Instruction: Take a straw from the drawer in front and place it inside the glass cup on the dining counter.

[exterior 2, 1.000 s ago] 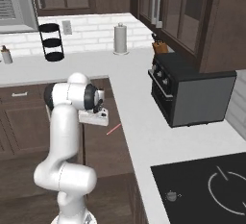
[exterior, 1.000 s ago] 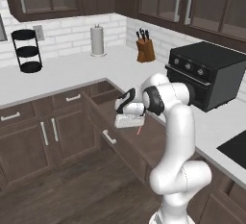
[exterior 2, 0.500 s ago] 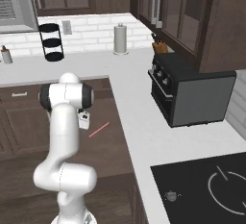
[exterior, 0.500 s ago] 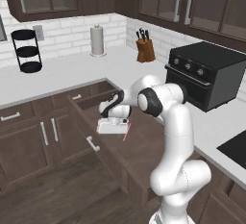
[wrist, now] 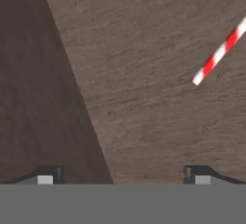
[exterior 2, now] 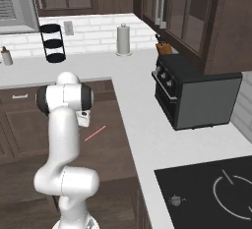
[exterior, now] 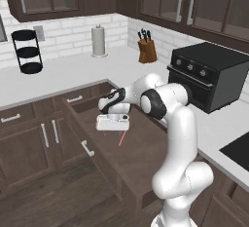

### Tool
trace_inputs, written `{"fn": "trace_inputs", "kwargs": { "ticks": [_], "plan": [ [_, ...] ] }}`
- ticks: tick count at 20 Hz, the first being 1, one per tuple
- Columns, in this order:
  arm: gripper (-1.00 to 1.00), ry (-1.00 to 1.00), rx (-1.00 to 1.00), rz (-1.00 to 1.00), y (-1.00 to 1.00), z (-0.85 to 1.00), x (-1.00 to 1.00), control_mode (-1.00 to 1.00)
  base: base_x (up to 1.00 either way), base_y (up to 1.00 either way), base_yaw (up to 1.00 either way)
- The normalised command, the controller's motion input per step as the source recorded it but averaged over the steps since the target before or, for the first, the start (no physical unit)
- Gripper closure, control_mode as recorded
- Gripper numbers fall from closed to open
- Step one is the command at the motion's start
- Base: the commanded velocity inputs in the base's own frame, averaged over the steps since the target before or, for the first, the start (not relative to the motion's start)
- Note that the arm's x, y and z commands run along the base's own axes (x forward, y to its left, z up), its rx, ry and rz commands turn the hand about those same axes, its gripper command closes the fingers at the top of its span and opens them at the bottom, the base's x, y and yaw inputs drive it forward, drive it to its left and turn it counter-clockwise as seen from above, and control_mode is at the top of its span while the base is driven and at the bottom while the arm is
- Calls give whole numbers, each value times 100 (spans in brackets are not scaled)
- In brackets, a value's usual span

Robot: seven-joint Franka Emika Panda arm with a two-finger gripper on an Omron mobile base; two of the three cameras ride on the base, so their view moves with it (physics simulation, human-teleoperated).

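Drawer (exterior: pixel 131 143) stands pulled out from the dark wood cabinets, its flat brown floor exposed; silver bar handle (exterior: pixel 88 148) on its front panel faces the wood floor.

Straw (exterior: pixel 123 139), red and white striped, lies flat on the drawer floor, roughly mid-drawer. In the right base view the straw (exterior 2: pixel 95 133) lies at a slant, just beside the arm's upright link. In the hand view one end of the straw (wrist: pixel 219 53) enters from the upper right; the rest runs off the frame edge.

Gripper (exterior: pixel 113 123) hangs over the drawer, pointing down, near the straw but apart from it, offset toward the drawer's front. Jaws stand wide, nothing between them; both fingertips (wrist: pixel 45 175) sit well apart at the bottom of the hand view, with bare drawer wood beneath.

On the table along the brick wall: black oven (exterior: pixel 210 75), knife block (exterior: pixel 144 48), paper towel roll (exterior: pixel 99 41), black tiered rack (exterior: pixel 27 51).
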Motion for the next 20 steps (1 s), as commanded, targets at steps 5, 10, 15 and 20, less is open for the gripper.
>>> {"fn": "trace_inputs", "kwargs": {
  "ticks": [5, 10, 15, 20],
  "plan": [
    [-100, 1, -16, -13, -49, 0, 39, -100, 0, 0, 0],
    [-100, 1, -12, -9, -16, -8, 50, -100, 0, 0, 0],
    [-100, 3, -11, -9, -19, -32, 36, -100, 0, 0, 0],
    [-100, 1, -8, -9, -28, -34, 17, -100, 0, 0, 0]
  ]
}}
